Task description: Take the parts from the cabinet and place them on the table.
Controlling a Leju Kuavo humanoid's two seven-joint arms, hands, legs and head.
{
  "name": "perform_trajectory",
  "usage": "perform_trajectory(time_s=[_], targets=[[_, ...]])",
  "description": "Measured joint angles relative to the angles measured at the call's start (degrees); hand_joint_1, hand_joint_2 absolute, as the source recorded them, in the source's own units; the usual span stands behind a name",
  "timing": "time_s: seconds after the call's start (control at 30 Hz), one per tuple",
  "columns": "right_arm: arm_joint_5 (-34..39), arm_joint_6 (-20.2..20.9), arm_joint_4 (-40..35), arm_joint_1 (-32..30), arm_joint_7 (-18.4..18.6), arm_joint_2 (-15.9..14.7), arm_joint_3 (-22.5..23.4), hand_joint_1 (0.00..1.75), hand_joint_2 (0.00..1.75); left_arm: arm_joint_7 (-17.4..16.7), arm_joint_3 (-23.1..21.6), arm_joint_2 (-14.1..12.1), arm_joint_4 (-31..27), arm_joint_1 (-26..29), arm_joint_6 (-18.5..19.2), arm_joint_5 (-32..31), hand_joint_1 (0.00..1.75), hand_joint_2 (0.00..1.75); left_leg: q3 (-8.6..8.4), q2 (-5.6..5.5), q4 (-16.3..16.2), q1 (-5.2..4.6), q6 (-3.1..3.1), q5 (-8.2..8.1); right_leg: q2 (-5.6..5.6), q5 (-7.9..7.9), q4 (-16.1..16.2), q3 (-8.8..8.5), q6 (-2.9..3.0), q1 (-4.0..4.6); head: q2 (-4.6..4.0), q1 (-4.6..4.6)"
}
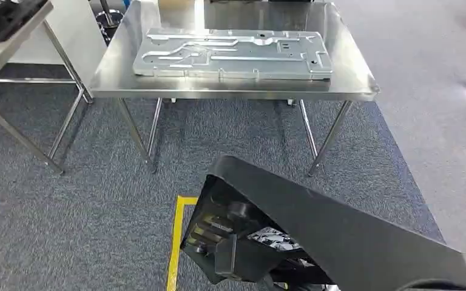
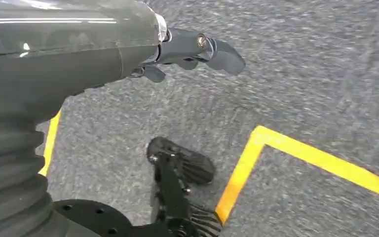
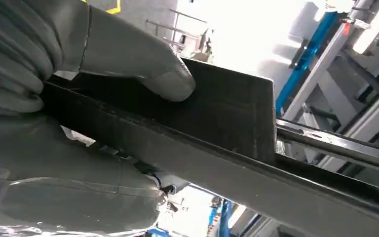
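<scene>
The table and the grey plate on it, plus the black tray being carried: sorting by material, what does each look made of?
Shiny steel table: likely stainless, mirror reflections. Embossed grey panel: stamped sheet metal, dull sheen. Black tray, gripped by the right hand: matte, probably plastic.

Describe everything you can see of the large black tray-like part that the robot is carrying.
The large black tray-like part is matte and dark, plastic by its look, with a flat panel and raised walls forming an open recess. It hangs tilted above the grey carpet, short of the steel table. Small dark and pale parts of the right hand and wrist show inside the recess. In the right wrist view the right hand grips its wall, thumb pressed on one face, fingers on the other.
</scene>
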State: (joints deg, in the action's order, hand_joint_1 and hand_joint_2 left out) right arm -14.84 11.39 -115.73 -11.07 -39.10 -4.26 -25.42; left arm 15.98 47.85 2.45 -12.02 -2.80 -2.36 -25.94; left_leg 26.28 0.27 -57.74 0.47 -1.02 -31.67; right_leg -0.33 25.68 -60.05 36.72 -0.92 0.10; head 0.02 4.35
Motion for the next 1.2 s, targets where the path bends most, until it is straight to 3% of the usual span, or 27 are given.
perform_trajectory(time_s=[0.03,0.1,0.17,0.23,0.3,0.33,0.37,0.4,0.47,0.5,0.53,0.57,0.6,0.67,0.7,0.73,0.8,0.83,0.87,0.9,0.93,0.97,1.0,1.03,1.07,1.13,1.2], targets=[[0.11,-0.09,-0.07,-0.06,0.0,0.0,0.0,1.75,1.75,0.04,0.07,-0.02,-0.02,-0.14,0.0,-0.02,0.0,1.75,0.24,0.02,0.31,0.0,0.45,-0.3,-0.03,0.05,0.31,-0.16,0.64,0.15,0.0,-0.07],[0.35,-0.57,-0.11,-0.13,0.0,-0.02,0.02,1.75,1.75,0.13,0.13,-0.09,-0.11,-0.14,0.0,-0.11,0.0,1.75,-0.98,0.2,0.24,-0.13,1.24,0.0,0.26,-0.19,0.97,-0.78,1.37,-0.06,0.0,-0.07],[0.68,-1.29,-0.13,-0.19,0.0,-0.02,0.02,1.75,1.75,0.18,0.15,-0.13,-0.11,-0.27,0.0,-0.2,0.0,1.75,-0.48,0.18,-2.39,0.1,1.51,-0.17,0.38,0.31,1.63,-2.69,2.08,-0.34,0.0,-0.09],[0.87,-1.59,-0.13,-0.02,0.0,-0.02,0.02,1.75,1.75,0.24,0.2,-0.09,-0.11,-0.39,0.0,-0.37,0.0,1.75,4.14,0.13,-9.91,0.15,1.85,-1.94,0.39,1.24,1.75,-3.78,2.64,-0.27,0.0,-0.07],[1.07,-2.03,-0.11,-0.05,0.0,-0.04,0.0,1.75,1.75,0.28,0.33,-0.11,-0.11,-0.14,0.02,-0.39,0.0,1.75,9.48,0.13,-16.55,0.15,2.09,-6.19,0.58,2.31,1.75,-4.78,2.85,-0.12,0.0,-0.07],[1.16,-2.14,-0.11,-0.05,0.0,-0.04,0.0,1.75,1.75,0.33,0.39,-0.15,-0.11,0.01,0.02,-0.48,0.0,1.75,11.01,0.13,-17.39,0.14,2.03,-6.92,0.79,2.8,1.75,-5.43,2.83,-0.06,0.0,-0.04],[1.25,-2.19,-0.11,-0.05,0.0,-0.07,0.0,1.75,1.75,0.35,0.5,-0.15,-0.11,0.09,0.02,-0.5,0.0,1.75,11.54,0.13,-16.3,0.14,1.94,-6.13,0.96,3.35,1.75,-6.17,2.78,-0.02,0.0,-0.07],[1.42,-2.27,-0.11,-0.04,0.0,-0.07,0.0,1.75,1.75,0.37,0.61,-0.17,-0.11,0.15,0.0,-0.61,0.0,1.75,11.14,0.12,-12.88,0.14,1.83,-3.65,1.03,4.11,1.75,-7.24,2.7,0.04,0.0,-0.07],[1.92,-2.21,-0.11,-0.05,0.0,-0.07,0.0,1.75,1.75,0.48,0.81,-0.24,-0.11,0.31,-0.07,-0.9,0.0,1.75,9.4,0.12,-4.29,-0.03,1.02,4.02,1.0,5.47,1.84,-8.89,2.48,0.15,0.0,-0.07],[2.14,-2.19,-0.07,0.08,0.0,-0.07,0.0,1.75,1.75,0.5,1.05,-0.35,-0.11,0.48,-0.07,-0.94,0.0,1.75,9.81,-0.03,-3.23,-0.42,0.7,6.87,1.03,6.0,1.6,-9.49,2.3,0.21,0.0,-0.11],[2.25,-2.12,-0.02,-0.02,0.0,-0.11,0.0,1.75,1.75,0.5,1.13,-0.33,-0.09,0.38,-0.07,-1.01,0.0,1.75,9.59,-0.05,-2.68,-0.61,0.72,5.2,1.44,6.24,1.76,-9.23,1.91,0.14,0.0,-0.07],[2.45,-1.97,-0.02,-0.02,0.0,-0.11,0.0,1.75,1.75,0.59,1.18,-0.35,-0.13,0.4,-0.09,-1.01,0.0,1.75,9.18,-0.03,-2.6,-0.79,0.37,6.21,1.46,6.51,2.02,-9.3,1.48,0.02,0.0,-0.09],[2.82,-1.81,-0.11,-0.03,0.0,-0.13,0.0,1.75,1.75,0.66,1.27,-0.39,-0.13,0.43,-0.09,-1.01,0.0,1.75,9.07,0.01,-1.98,-0.83,-0.06,5.86,1.43,6.06,1.3,-9.66,0.99,0.04,0.0,-0.09],[3.17,-1.62,-0.2,0.14,0.0,-0.13,0.0,1.75,1.75,0.83,1.49,-0.31,-0.13,0.33,-0.04,-1.22,0.0,1.75,6.76,0.06,-0.71,-0.26,-0.58,5.8,1.28,5.44,-0.63,-9.48,0.47,-0.07,0.0,-0.07],[3.39,-1.62,-0.35,0.22,0.0,-0.13,0.0,1.75,1.75,0.9,1.55,-0.35,-0.13,0.27,-0.04,-1.36,0.0,1.75,5.93,0.1,-0.26,-0.16,-0.94,5.54,1.05,5.21,-3.52,-8.11,0.19,-0.02,0.0,-0.11],[3.54,-1.62,-0.5,0.34,-0.02,-0.2,0.0,1.75,1.75,1.01,1.6,-0.39,-0.13,0.19,-0.04,-1.4,0.0,1.75,5.35,0.12,0.07,-0.13,-0.99,5.23,0.97,5.98,-7.18,-5.68,-0.19,-0.21,0.0,-0.11],[3.63,-1.86,-0.48,0.34,-0.02,-0.24,0.0,1.75,1.75,1.05,1.64,-0.39,-0.13,0.1,-0.04,-1.49,0.0,1.75,4.32,0.21,0.21,-0.13,-0.94,4.24,0.89,9.94,-13.87,0.01,-0.76,-0.7,0.0,-0.11],[3.63,-2.05,-0.48,0.34,0.0,-0.33,0.0,1.75,1.75,1.07,1.7,-0.39,-0.13,0.13,-0.02,-1.51,0.0,1.75,3.68,0.22,0.21,-0.1,-0.87,3.71,0.81,11.11,-14.98,1.75,-1.01,-0.87,0.0,-0.11],[3.63,-2.21,-0.5,0.34,0.0,-0.39,0.0,1.75,1.75,1.14,1.79,-0.39,-0.13,0.2,0.0,-1.51,0.0,1.75,2.89,0.27,0.21,-0.05,-0.71,3.05,0.64,10.77,-14.16,2.53,-0.99,-0.98,0.0,-0.11],[3.63,-2.29,-0.59,0.33,-0.02,-0.5,0.0,1.75,1.75,1.2,1.9,-0.39,-0.13,0.28,0.11,-1.53,0.0,1.75,1.98,0.3,0.21,0.03,-0.56,2.42,0.5,8.92,-11.54,2.24,-1.18,-1.01,0.0,-0.11],[3.63,-2.29,-0.61,0.34,0.0,-0.59,0.0,1.75,1.75,1.2,1.94,-0.39,-0.13,0.33,0.13,-1.55,0.0,1.75,1.22,0.34,0.23,0.15,-0.4,1.74,0.29,5.91,-7.23,1.11,-1.29,-1.02,0.0,-0.11],[3.63,-2.27,-0.61,0.34,0.0,-0.7,0.0,1.75,1.75,1.22,1.94,-0.37,-0.13,0.29,0.13,-1.62,0.0,1.75,0.23,0.45,0.29,0.22,-0.22,1.04,-0.16,1.82,-2.34,-0.28,-1.25,-1.0,0.0,-0.11],[3.61,-2.27,-0.61,0.34,0.0,-0.83,0.0,1.75,1.75,1.25,1.97,-0.37,-0.13,0.29,0.13,-1.66,0.0,1.75,-0.38,0.54,0.39,0.21,0.07,0.47,-1.09,-2.16,0.38,-1.03,-0.81,-0.92,0.0,-0.11],[3.58,-2.27,-0.59,0.45,0.0,-0.92,0.0,1.75,1.75,1.31,2.05,-0.39,-0.13,0.23,0.13,-1.68,0.0,1.75,-0.97,0.43,0.42,0.01,0.59,-0.05,-1.49,0.26,0.43,-0.65,-0.29,-0.54,0.0,-0.17],[3.56,-2.36,-0.77,0.47,0.0,-0.98,0.0,1.75,1.75,1.36,2.1,-0.42,-0.15,0.14,0.13,-1.7,0.0,1.75,-1.19,0.64,1.05,0.01,1.12,-0.52,-1.36,0.26,0.33,-0.93,0.21,-0.29,0.0,-0.18],[3.48,-3.25,-0.92,0.87,0.0,-1.03,-0.09,1.75,1.75,1.46,2.23,-0.46,-0.15,0.19,0.22,-2.06,0.0,1.75,-2.4,0.9,0.2,-0.07,2.16,0.46,-0.48,0.11,1.03,-1.65,1.31,-0.52,0.0,-0.18],[3.41,-3.5,-0.9,1.62,0.0,-1.07,-0.17,1.75,1.75,1.51,2.4,-0.61,-0.15,0.0,0.48,-2.29,0.0,1.75,-1.63,0.53,-2.62,0.17,2.46,0.06,-0.26,0.23,1.5,-3.27,2.05,-0.73,0.0,-0.18]])
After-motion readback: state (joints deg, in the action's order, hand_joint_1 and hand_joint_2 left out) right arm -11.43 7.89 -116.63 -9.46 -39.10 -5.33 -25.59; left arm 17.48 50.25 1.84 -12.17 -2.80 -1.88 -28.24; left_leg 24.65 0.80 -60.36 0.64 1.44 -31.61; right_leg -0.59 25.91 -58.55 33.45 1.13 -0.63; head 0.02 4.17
